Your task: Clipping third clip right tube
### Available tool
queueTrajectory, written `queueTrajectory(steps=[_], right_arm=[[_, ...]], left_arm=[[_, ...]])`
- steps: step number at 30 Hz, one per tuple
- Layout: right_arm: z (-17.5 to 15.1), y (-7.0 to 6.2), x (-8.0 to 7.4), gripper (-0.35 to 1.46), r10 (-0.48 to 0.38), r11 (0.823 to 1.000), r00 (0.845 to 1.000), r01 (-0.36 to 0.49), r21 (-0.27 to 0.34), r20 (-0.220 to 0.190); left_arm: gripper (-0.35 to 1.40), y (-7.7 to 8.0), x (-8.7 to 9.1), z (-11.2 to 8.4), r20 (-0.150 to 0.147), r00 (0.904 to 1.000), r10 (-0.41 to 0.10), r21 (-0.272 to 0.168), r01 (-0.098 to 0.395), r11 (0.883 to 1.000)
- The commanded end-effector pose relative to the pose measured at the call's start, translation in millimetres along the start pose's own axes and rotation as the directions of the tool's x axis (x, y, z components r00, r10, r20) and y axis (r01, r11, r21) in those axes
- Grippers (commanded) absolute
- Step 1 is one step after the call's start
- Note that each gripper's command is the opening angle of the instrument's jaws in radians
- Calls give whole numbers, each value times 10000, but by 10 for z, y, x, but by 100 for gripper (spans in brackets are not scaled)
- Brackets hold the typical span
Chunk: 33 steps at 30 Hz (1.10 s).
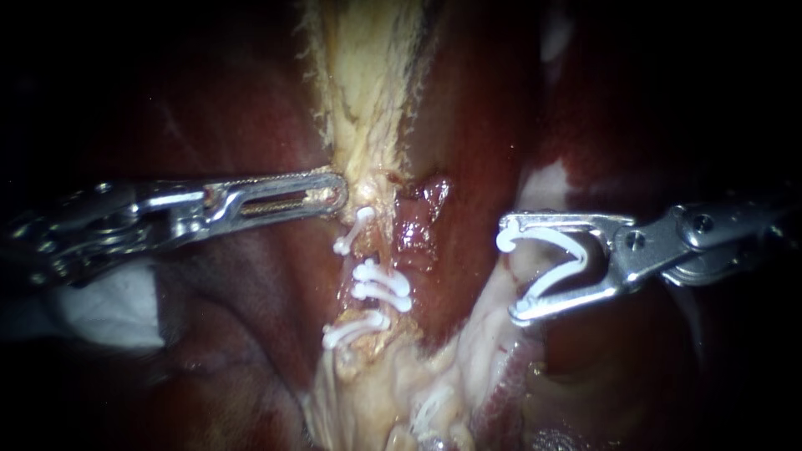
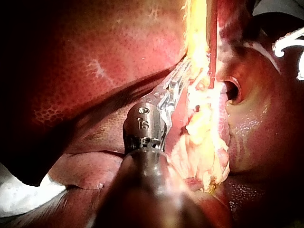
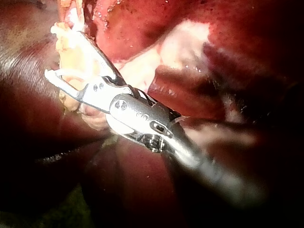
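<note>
At right of frame, a white clip (image 1: 553, 282) is held in the wide-spread end effector of the right instrument (image 1: 508, 271), well apart from the clipped tube (image 1: 372, 255) at centre. On a skewed approach, neighbouring tissue could be caught.

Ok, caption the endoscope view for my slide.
Right instrument holds an open white plastic clip beside the clipped pale tube; left instrument grips the pale yellow tissue strand above the set clips.

Of the right instrument (image 3: 61, 52), the shaft blurs out.
</note>
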Motion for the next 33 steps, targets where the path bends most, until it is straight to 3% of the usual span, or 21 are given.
queueTrajectory(steps=[1, 10, 15, 20, 23, 25, 33], right_arm=[[0, 0, 0, 60, -1, 10000, 10000, 1, 0, 0], [2, -1, -1, 60, -14, 10000, 10000, 14, 0, 2], [7, -1, -5, 59, 16, 10000, 10000, -16, -23, 9], [17, 1, -12, 58, 686, 9975, 9976, -685, 150, -56], [28, 2, -19, 56, 814, 9965, 9964, -819, 194, 241], [37, 6, -25, 56, 901, 9957, 9949, -909, 153, 456], [74, 30, -44, 56, 1313, 9913, 9900, -1316, 26, 517]], left_arm=[[-35, 0, 0, 0, -1, 10000, 3, 3, -3, 10000], [-35, -2, -4, -8, -7, 10000, -15, 59, 15, 10000], [-35, -5, -12, -24, 45, 10000, -65, 233, 64, 9997], [-35, -16, -25, -48, 295, 9994, -170, 319, 161, 9994], [-35, -22, -31, -60, 413, 9989, -229, 373, 214, 9991], [-35, -27, -35, -69, 484, 9985, -266, 405, 246, 9989], [-35, -28, -41, -87, 643, 9974, -323, 429, 295, 9986]])
